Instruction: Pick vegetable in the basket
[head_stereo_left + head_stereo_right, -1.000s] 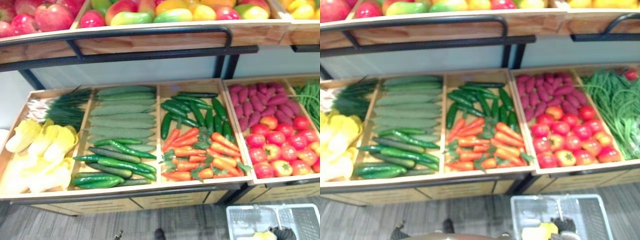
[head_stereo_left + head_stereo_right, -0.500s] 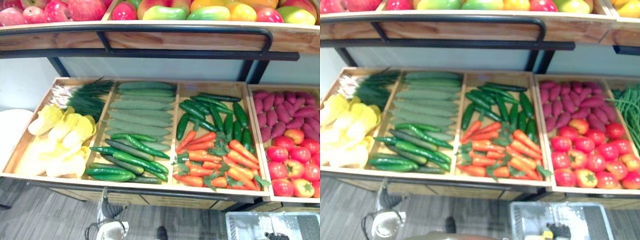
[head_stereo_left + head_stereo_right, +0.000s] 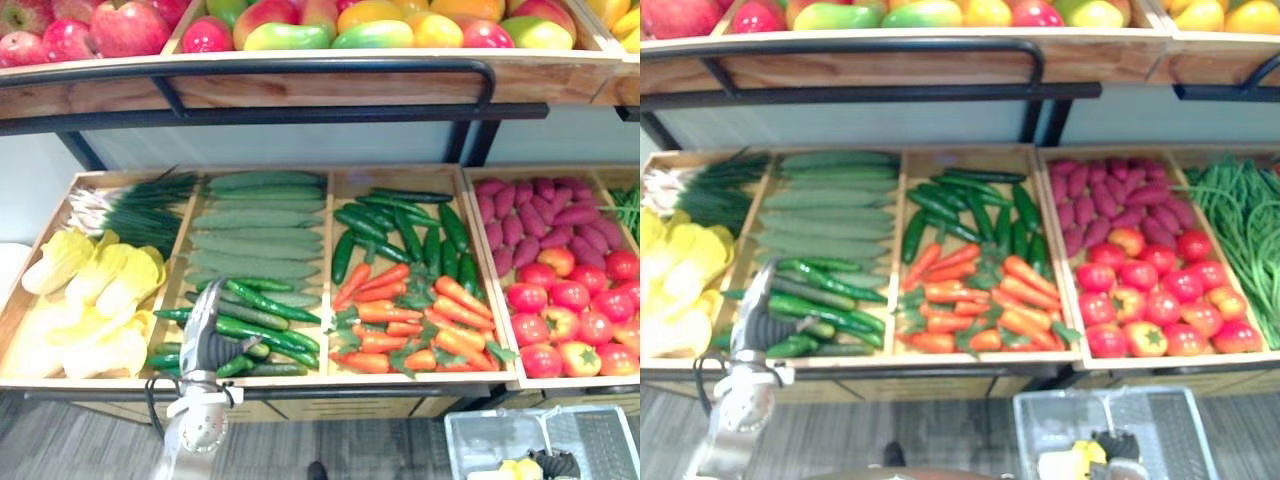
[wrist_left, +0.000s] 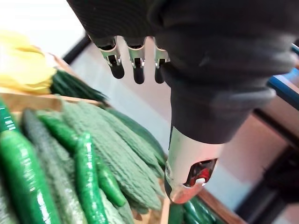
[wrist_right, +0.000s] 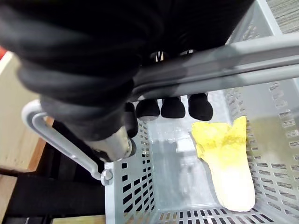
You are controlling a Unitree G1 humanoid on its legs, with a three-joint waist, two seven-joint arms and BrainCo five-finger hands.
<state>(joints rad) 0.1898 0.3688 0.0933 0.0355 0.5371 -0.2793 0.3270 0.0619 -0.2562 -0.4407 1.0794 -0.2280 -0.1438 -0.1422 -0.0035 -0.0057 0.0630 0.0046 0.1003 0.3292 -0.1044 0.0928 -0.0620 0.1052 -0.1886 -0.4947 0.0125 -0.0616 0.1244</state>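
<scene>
- Left hand [image 3: 206,335] hangs over the near end of the cucumbers [image 3: 262,303] — fingers [image 4: 138,71] straight, gripping nothing, clear of the veg below.
- Right hand [image 5: 171,108] clenched round the handle [image 5: 233,63] of the grey basket [image 3: 1160,425], near right, in front of the stand.
- Yellow leafy vegetable [image 5: 227,161] lies on the basket floor — just under those fingers, not touching.
- Head views: basket's near part cut off; cucumbers under the left hand hidden.
</scene>
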